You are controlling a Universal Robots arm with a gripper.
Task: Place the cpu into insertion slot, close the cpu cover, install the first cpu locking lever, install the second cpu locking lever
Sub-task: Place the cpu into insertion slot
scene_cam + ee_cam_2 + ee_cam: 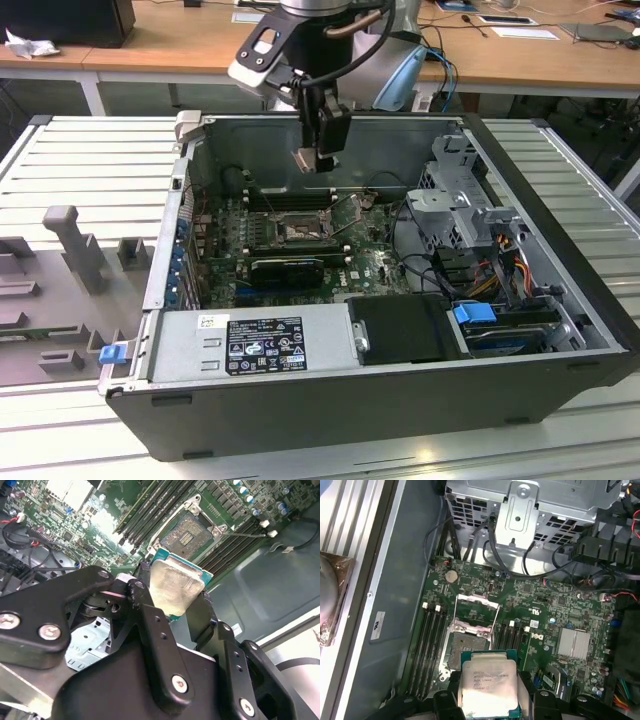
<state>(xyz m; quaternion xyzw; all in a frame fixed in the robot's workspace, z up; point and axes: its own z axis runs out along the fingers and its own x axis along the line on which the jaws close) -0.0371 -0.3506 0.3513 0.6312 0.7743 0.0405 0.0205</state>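
Gripper is clamped on opposite edges of the cpu, held clear above the motherboard; the insertion slot lies below it, pin field exposed, the two well apart.

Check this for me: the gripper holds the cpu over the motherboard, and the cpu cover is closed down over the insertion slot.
One part is wrong. The cpu cover is not closed: the first wrist view shows it swung open beside the insertion slot, whose pin field lies bare. The rest holds: the gripper holds the cpu over the motherboard.
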